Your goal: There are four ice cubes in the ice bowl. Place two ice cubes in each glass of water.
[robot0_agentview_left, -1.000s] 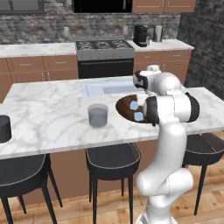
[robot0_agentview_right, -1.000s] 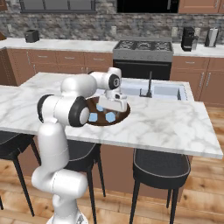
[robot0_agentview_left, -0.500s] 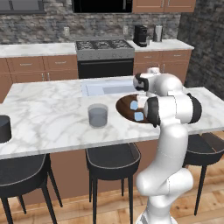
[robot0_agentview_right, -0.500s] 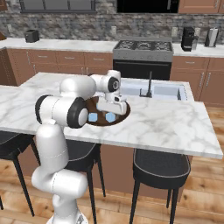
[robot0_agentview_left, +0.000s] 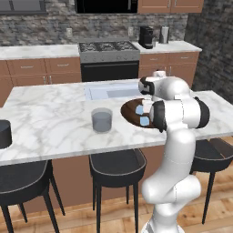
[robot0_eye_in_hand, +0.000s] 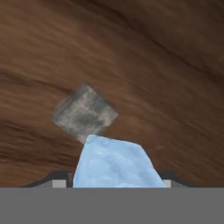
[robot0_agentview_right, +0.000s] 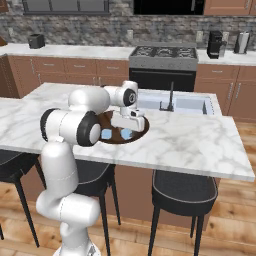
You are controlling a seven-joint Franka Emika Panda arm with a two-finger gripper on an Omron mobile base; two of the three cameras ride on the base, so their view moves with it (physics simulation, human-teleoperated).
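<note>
Ice cubes (robot0_agentview_right: pixel 106 134) in bowl (robot0_agentview_right: pixel 142 133)

The left base view looks forward and down from behind the arm's left side, over the marble worktop (robot0_agentview_left: pixel 54 132) toward the stove (robot0_agentview_left: pixel 108 46) on the back wall. The right base view does the same from behind the arm's right side, sharing the worktop (robot0_agentview_right: pixel 190 145), the ice bowl (robot0_agentview_right: pixel 142 131) and the stove (robot0_agentview_right: pixel 162 52). The hand view sits very close above the ice bowl's brown floor (robot0_eye_in_hand: pixel 144 65), with one ice cube (robot0_eye_in_hand: pixel 116 164) at its bottom edge.
</note>
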